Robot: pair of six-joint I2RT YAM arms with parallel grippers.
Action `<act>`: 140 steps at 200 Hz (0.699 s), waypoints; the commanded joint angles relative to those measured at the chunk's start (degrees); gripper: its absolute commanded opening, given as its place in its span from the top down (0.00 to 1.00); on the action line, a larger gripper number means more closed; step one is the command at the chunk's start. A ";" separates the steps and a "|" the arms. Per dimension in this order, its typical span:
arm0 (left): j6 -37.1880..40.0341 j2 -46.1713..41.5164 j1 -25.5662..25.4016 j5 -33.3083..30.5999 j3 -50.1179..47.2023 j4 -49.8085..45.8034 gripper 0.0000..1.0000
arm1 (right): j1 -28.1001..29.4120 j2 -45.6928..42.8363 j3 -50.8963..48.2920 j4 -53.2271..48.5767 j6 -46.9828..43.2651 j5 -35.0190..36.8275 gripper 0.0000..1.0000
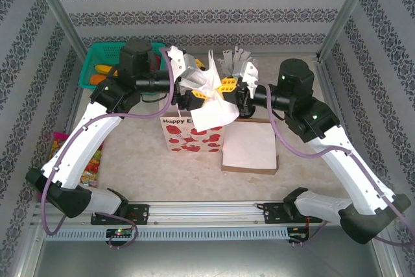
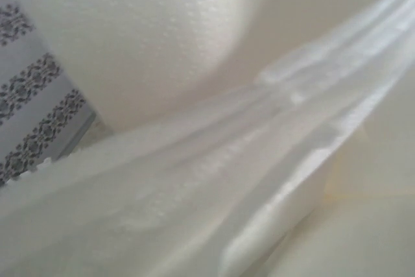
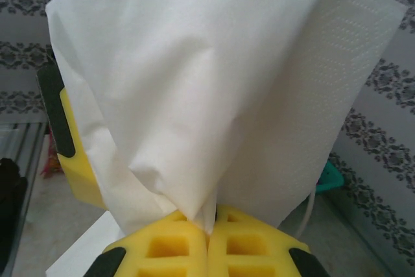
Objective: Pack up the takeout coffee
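A bag (image 1: pixel 191 135) is set mid-table, a napkin (image 1: pixel 209 113) above it. A box (image 1: pixel 249 148) is laid just right, a basket (image 1: pixel 88 69) far left.

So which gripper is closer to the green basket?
Left. The left gripper hangs just right of the green basket; the right gripper is farther along, pinching a white napkin.
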 commanded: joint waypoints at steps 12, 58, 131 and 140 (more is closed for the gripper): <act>7.49 -0.82 3.88 9.35 1.60 -2.12 0.10 | 0.00 3.66 5.77 -7.10 -4.99 -10.78 1.00; 13.52 0.17 7.29 16.12 5.30 -7.79 0.36 | -0.53 5.88 7.96 -5.09 -5.68 -12.09 1.00; 7.37 -0.32 8.19 2.28 5.28 0.62 0.83 | 1.01 8.51 9.91 6.78 -2.79 7.49 1.00; 6.78 -0.03 8.13 -0.02 5.36 2.15 0.87 | 1.28 9.43 10.20 8.64 -2.48 10.48 1.00</act>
